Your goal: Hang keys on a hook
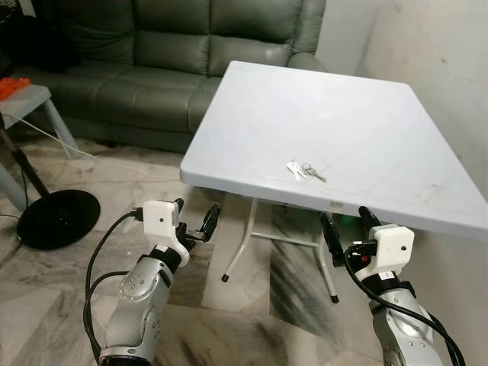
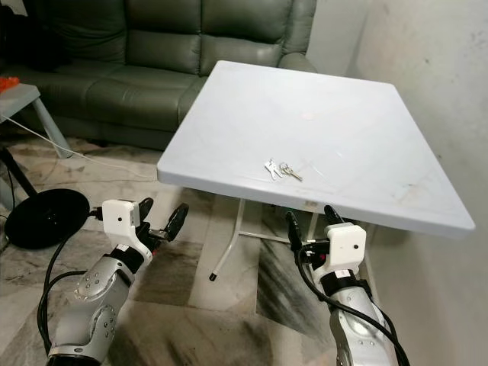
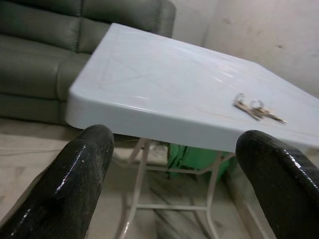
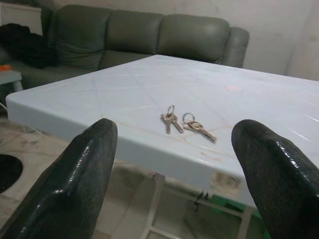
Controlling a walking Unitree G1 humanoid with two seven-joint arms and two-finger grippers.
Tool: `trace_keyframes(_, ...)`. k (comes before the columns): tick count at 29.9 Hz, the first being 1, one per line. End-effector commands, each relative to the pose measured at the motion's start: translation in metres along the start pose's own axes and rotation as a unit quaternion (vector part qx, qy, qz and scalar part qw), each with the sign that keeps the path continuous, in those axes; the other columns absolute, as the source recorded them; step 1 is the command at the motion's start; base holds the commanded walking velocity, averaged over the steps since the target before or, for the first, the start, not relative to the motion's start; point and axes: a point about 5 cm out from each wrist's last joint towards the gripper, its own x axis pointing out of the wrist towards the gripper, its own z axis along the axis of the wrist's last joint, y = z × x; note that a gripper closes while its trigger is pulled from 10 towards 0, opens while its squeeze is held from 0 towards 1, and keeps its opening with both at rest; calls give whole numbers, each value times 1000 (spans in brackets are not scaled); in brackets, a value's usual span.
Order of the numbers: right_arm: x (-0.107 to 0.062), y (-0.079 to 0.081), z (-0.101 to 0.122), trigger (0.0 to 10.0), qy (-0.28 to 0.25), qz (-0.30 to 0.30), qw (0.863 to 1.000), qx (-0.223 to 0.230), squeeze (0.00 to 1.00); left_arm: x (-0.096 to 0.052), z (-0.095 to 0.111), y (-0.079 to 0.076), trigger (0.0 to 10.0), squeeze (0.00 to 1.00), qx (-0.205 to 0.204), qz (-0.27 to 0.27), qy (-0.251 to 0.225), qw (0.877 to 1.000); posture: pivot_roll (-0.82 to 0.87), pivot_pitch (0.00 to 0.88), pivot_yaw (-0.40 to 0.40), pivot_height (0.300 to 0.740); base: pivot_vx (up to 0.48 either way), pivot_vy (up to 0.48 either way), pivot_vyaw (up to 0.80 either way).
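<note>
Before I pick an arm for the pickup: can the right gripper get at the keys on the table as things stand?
Probably yes. The keys lie near the table's front edge with nothing beside them, and the right gripper, open, sits just in front of that edge and above it; it must move forward over the table.

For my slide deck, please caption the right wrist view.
Open right gripper faces the keys lying near the white table's edge, green sofa behind.

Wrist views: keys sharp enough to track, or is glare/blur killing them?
Right wrist view: keys crisp on the white table, mild sheen, near fingers soft. Left wrist view: keys smaller and softer, streaky glare across the tabletop, fingers out of focus. Left eye view: sharp, even light.
</note>
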Motion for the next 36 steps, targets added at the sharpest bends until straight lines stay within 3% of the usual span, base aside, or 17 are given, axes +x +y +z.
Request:
trace_keyframes(1,3,-1,7,10000,-15,-1,1000,-1,0,1,5,-1,10000,0,4,-7,-9,1000,3,16,-78,740,472,0,0)
trace_keyframes(21,3,0,7,10000,-17,1,1000,0,0,2,5,-5,10000,0,-8,-10,-8,1000,5,14,-77,740,462,0,0)
trace_keyframes(26,4,0,7,10000,-16,4,1000,0,0,3,6,-5,10000,0,-7,3,-11,1000,5,14,-78,740,0,0,0)
trace_keyframes(36,6,2,8,10000,-8,37,999,1,0,1,7,-15,10000,0,2,-31,-14,999,7,15,-82,740,0,0,0)
